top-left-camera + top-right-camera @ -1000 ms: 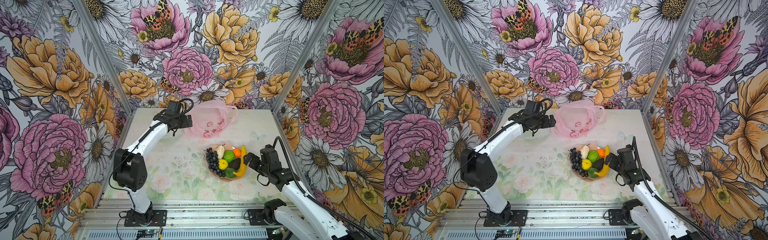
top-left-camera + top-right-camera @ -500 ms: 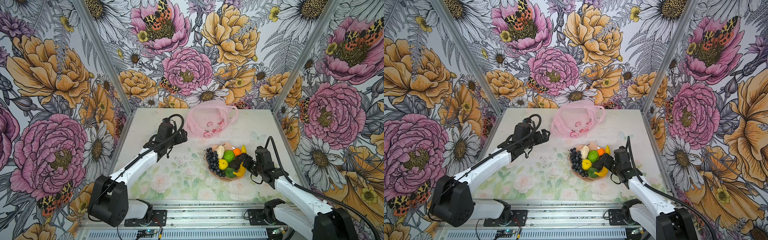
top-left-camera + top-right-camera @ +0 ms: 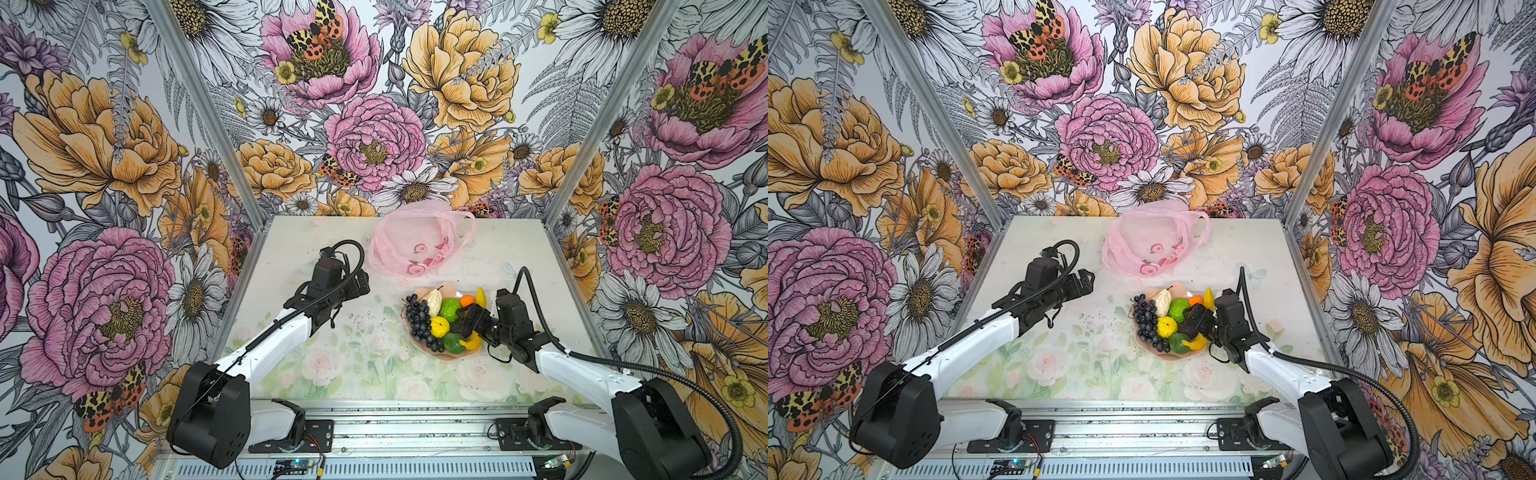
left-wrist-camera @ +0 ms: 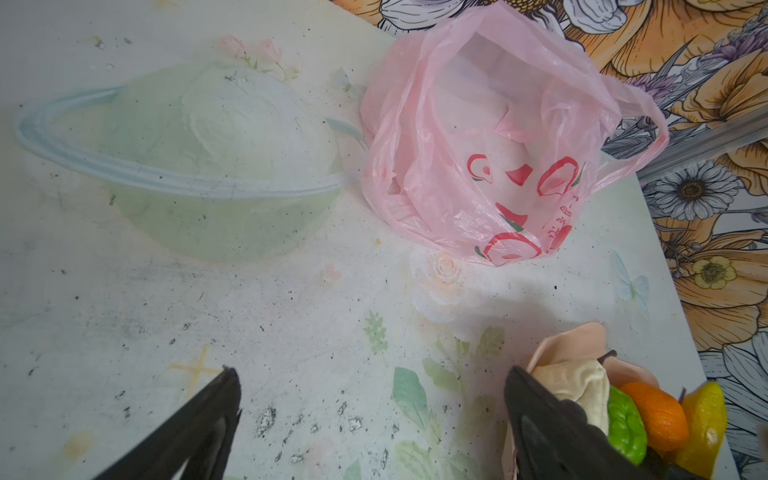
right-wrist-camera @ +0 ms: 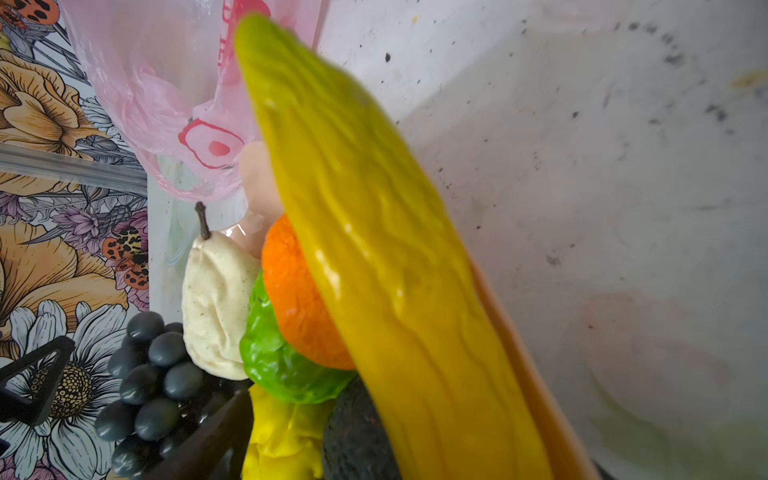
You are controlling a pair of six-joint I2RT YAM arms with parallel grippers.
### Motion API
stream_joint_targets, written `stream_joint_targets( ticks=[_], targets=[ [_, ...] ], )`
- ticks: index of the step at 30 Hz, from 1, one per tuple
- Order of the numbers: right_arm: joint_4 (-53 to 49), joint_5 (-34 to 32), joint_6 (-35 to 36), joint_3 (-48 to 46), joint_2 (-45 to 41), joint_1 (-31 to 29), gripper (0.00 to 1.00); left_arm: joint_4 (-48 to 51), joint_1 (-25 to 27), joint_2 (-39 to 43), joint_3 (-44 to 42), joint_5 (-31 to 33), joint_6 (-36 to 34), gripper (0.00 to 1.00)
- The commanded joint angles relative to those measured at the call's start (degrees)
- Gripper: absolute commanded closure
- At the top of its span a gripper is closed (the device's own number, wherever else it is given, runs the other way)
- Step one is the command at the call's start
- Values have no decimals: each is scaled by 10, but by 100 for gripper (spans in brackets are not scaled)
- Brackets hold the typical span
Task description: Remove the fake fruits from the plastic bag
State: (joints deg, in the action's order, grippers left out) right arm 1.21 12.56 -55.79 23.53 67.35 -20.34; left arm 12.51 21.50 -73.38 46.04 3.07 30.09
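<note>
Seemingly we are finishing: small plastic fake fruits (image 3: pixel 439 326) heap on the peach scalloped plate (image 3: pixel 446 356), the crinkly pale-pink plastic bag (image 3: pixel 415 245) lies slack beyond it, our left gripper (image 4: pixel 372 374) gapes empty, and we cannot tell the hold of our right gripper (image 3: pixel 469 320) over the fruits, so both should withdraw.

Peach scalloped plate (image 3: pixel 444 356), floral tabletop (image 3: pixel 353 374) — speckled

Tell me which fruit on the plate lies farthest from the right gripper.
The dark grape bunch, along the edge of the plate opposite the right gripper; the other fruits lie between them.
</note>
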Motion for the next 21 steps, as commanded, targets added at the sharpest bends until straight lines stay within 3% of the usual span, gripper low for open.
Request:
stream_joint_targets(
  ticks=[1, 14, 21],
  targets=[
    [57, 0, -15, 28, 21, -17, 7, -19, -8, 14, -17, 19, 0, 1],
    [118, -21, -27, 111, 154, -84, 6, -35, -36, 40, -83, 21, 1, 1],
    [132, -23, -29, 133, 193, -89, 4, -35, -53, 64, -107, 20, 0, 1]
  ],
)
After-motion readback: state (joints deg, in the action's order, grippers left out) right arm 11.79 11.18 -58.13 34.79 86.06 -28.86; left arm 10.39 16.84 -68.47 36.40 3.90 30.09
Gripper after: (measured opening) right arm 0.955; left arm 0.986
